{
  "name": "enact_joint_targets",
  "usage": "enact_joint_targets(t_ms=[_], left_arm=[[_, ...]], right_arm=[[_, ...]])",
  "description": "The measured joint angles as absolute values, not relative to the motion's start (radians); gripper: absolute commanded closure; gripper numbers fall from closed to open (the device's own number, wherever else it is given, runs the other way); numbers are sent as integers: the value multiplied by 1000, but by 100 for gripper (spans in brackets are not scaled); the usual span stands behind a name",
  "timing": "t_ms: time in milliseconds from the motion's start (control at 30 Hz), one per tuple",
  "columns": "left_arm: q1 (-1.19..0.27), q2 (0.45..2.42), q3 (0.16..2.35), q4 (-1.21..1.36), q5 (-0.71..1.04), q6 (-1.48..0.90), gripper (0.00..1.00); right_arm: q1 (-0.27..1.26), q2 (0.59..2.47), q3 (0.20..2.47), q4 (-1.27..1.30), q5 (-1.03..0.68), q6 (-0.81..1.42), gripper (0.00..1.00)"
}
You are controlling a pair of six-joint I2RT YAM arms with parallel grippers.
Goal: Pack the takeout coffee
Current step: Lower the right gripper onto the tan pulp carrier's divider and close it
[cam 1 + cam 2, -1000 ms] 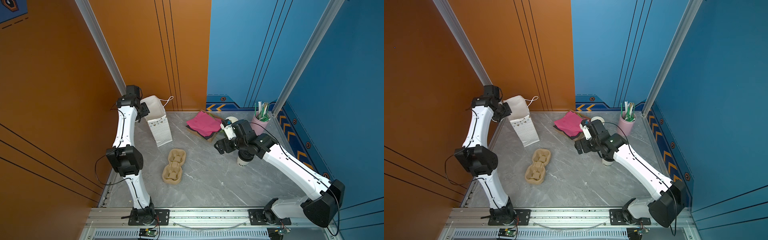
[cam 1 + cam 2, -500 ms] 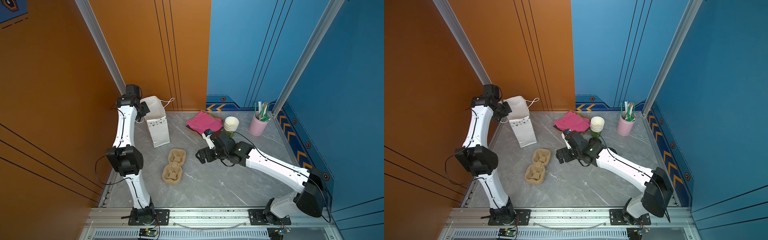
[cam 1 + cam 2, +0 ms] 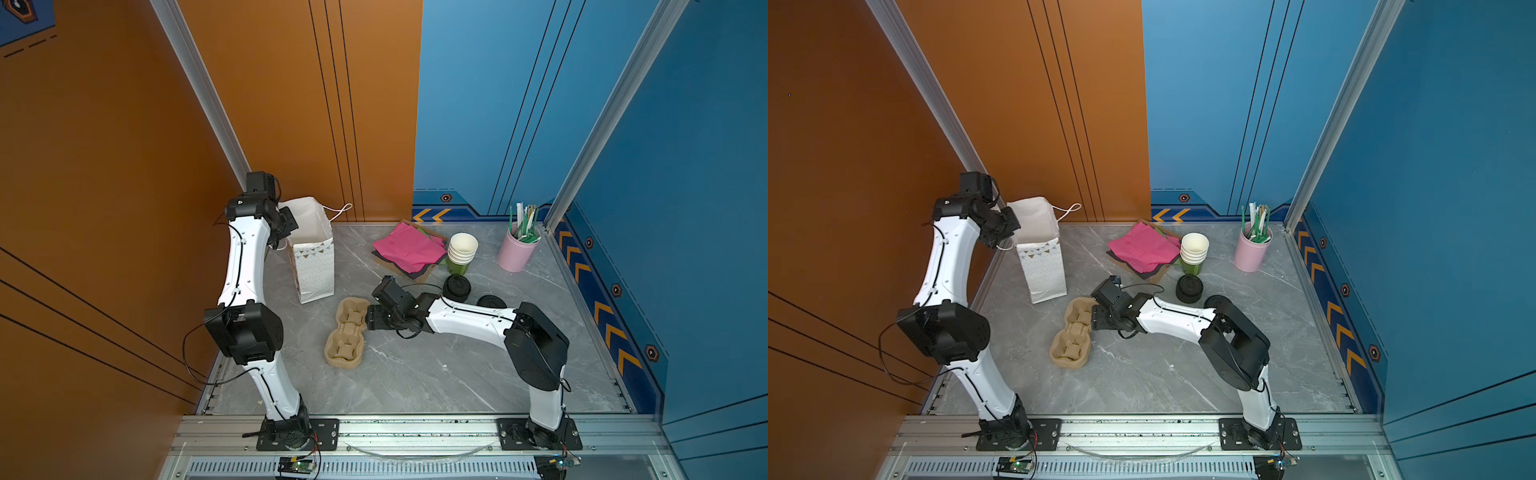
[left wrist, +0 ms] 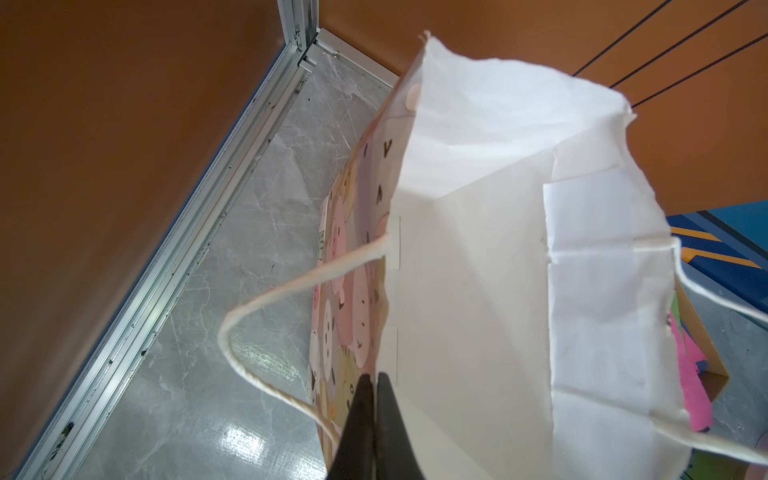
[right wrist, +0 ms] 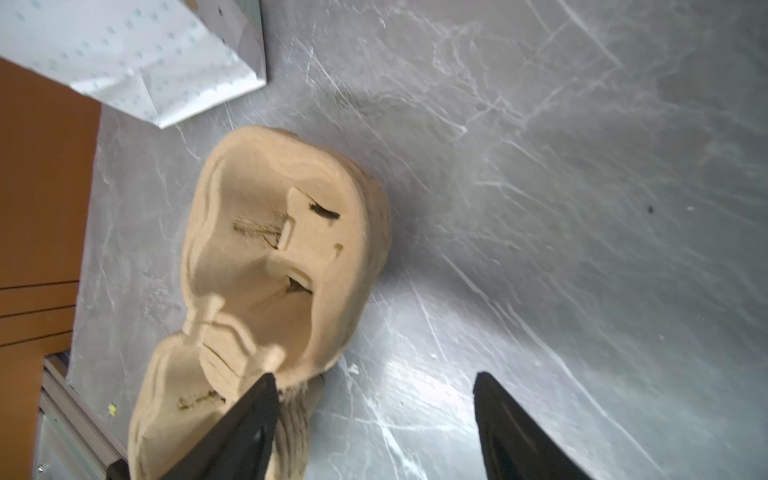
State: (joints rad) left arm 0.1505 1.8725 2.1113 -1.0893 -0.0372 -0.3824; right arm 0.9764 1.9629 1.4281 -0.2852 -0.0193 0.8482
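The takeout coffee [image 3: 493, 301] shows only its black lid behind my right forearm in a top view; its cup is hidden. My right gripper [image 3: 367, 318] [image 3: 1094, 319] [image 5: 374, 376] is low over the table, open, at the right edge of the tan pulp cup carrier [image 3: 347, 332] [image 3: 1071, 338] [image 5: 270, 249]. One of its fingertips [image 5: 266, 386] overlaps the carrier's rim and nothing sits between the jaws. At the back left my left gripper [image 3: 286, 224] [image 3: 1005, 226] [image 4: 374, 378] is shut on the rim of the upright white paper bag [image 3: 311, 253] [image 3: 1042, 257] [image 4: 478, 249], whose mouth stands open.
A stack of white cups with a green lowest cup [image 3: 462, 251], a stack of black lids [image 3: 456, 287], pink napkins [image 3: 407, 249] and a pink cup of straws [image 3: 517, 249] stand at the back. The orange wall is close behind the bag.
My right gripper has left the coffee and swung left and down to the cup carrier. My left arm has stayed at the bag's rim.
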Motion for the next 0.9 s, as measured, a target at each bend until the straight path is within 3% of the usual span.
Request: enact_joint_targets(t_ms=[200, 733, 900], left_arm=[[159, 1806, 2026, -1077, -26, -381, 100], [176, 1633, 1800, -984, 7, -384, 100], [176, 1599, 1746, -968, 24, -391, 100]], right_arm=[[976, 2047, 1522, -269, -20, 886, 35], [976, 2198, 1695, -389, 58, 830, 76], [960, 2197, 1702, -410, 50, 780, 81]])
